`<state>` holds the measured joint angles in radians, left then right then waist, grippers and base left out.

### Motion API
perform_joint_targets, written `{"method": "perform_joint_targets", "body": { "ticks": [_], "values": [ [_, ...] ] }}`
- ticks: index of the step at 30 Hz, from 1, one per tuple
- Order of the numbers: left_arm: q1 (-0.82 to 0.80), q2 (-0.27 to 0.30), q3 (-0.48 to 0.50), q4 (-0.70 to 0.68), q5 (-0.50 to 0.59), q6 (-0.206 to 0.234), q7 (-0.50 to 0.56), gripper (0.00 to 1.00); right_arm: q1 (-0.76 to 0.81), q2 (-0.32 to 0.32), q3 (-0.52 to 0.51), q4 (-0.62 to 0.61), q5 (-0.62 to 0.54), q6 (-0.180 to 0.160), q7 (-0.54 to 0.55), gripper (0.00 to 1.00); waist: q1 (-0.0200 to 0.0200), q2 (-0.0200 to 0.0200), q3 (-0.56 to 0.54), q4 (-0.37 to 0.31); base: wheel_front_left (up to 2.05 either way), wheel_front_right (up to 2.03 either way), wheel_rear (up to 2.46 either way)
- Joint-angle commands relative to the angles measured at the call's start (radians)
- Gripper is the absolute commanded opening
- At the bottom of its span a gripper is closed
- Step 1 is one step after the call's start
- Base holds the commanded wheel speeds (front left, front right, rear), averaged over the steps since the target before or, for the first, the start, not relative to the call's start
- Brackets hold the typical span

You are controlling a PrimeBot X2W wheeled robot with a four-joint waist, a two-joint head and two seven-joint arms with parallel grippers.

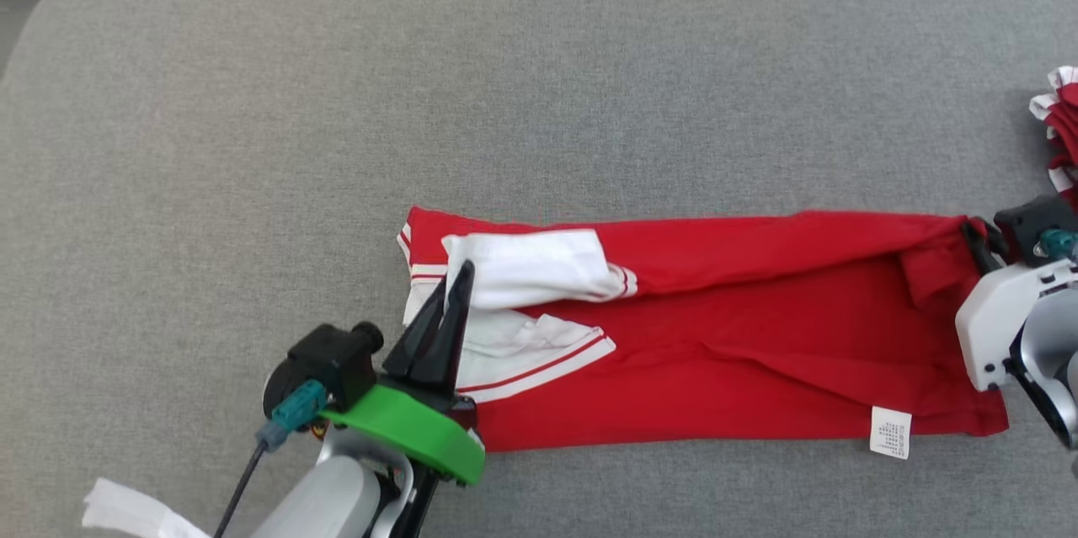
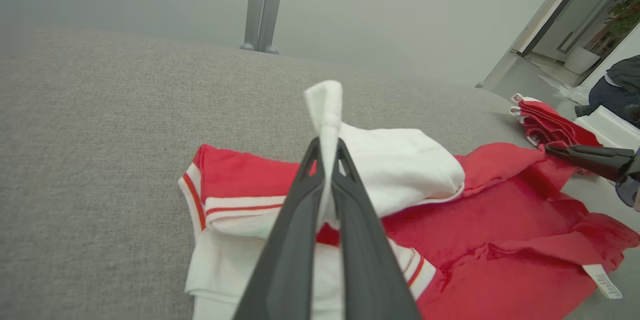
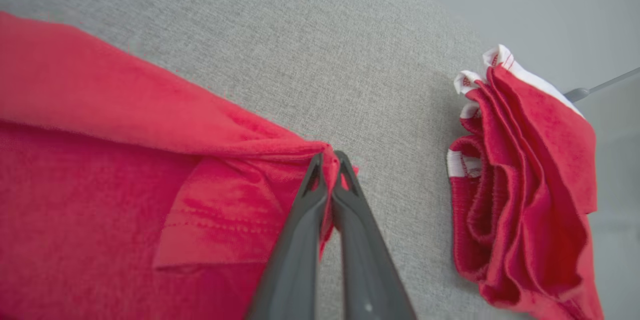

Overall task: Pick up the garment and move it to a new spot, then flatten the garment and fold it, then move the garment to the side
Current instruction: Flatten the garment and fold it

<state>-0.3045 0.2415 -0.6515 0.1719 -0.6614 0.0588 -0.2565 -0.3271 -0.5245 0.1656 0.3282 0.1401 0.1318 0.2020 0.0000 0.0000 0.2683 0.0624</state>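
A red garment with white sleeves and collar lies as a long folded band across the grey cushion. My left gripper is shut on a white sleeve edge at the garment's left end; in the left wrist view the white cloth sticks up between the fingers. My right gripper is shut on the garment's red corner at the right end, and in the right wrist view that red hem is pinched between the fingertips of the right gripper.
A second red and white garment lies bunched at the cushion's right edge. A white scrap lies near the front left. A white label hangs at the garment's lower hem. Bare cushion stretches behind and to the left.
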Motion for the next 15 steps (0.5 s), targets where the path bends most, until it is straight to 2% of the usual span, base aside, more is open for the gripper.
{"method": "perform_joint_targets", "body": {
  "ticks": [1,7,8,9,10,11,12,13,15],
  "values": [
    [0.026,0.007,-0.001,-0.003,-0.005,0.008,0.000,0.00,0.025,-0.002,-0.007,-0.012,-0.006,-0.002,0.013,0.00,0.0000,0.0000,-0.020,0.006,0.00,0.00,0.00],
    [0.081,0.003,-0.010,0.000,-0.028,0.020,0.008,0.00,0.109,-0.003,-0.024,-0.076,0.003,-0.002,0.078,0.00,0.0000,0.0000,-0.039,0.013,0.00,0.00,0.00],
    [0.086,0.002,-0.013,0.005,-0.029,0.023,0.009,0.00,0.123,0.000,-0.026,-0.088,0.016,-0.002,0.093,0.96,0.0000,0.0000,-0.041,0.014,0.00,0.00,0.00],
    [0.088,0.003,-0.017,0.010,-0.026,0.023,0.013,0.27,0.131,0.002,-0.033,-0.097,0.020,-0.002,0.104,1.00,0.0000,0.0000,-0.043,0.014,0.00,0.00,0.00],
    [0.095,-0.001,-0.021,0.015,-0.032,0.020,0.017,0.47,0.142,0.002,-0.035,-0.110,0.024,-0.002,0.116,1.00,0.0000,0.0000,-0.045,0.013,0.00,0.00,0.00],
    [0.099,-0.004,-0.023,0.017,-0.035,0.019,0.018,0.66,0.150,0.003,-0.040,-0.117,0.028,-0.002,0.123,1.00,0.0000,0.0000,-0.046,0.013,0.00,0.00,0.00],
    [0.104,-0.002,-0.024,0.023,-0.036,0.023,0.021,0.76,0.160,0.003,-0.043,-0.128,0.031,-0.002,0.129,1.00,0.0000,0.0000,-0.048,0.012,0.00,0.00,0.00],
    [0.108,0.000,-0.025,0.029,-0.037,0.027,0.022,1.00,0.167,0.007,-0.052,-0.136,0.034,-0.002,0.133,1.00,0.0000,0.0000,-0.049,0.011,0.00,0.00,0.00],
    [0.116,0.007,-0.022,0.041,-0.038,0.034,0.020,1.00,0.182,0.013,-0.071,-0.155,0.035,-0.002,0.136,1.00,0.0000,0.0000,-0.052,0.010,0.00,0.00,0.00]
  ]
}}
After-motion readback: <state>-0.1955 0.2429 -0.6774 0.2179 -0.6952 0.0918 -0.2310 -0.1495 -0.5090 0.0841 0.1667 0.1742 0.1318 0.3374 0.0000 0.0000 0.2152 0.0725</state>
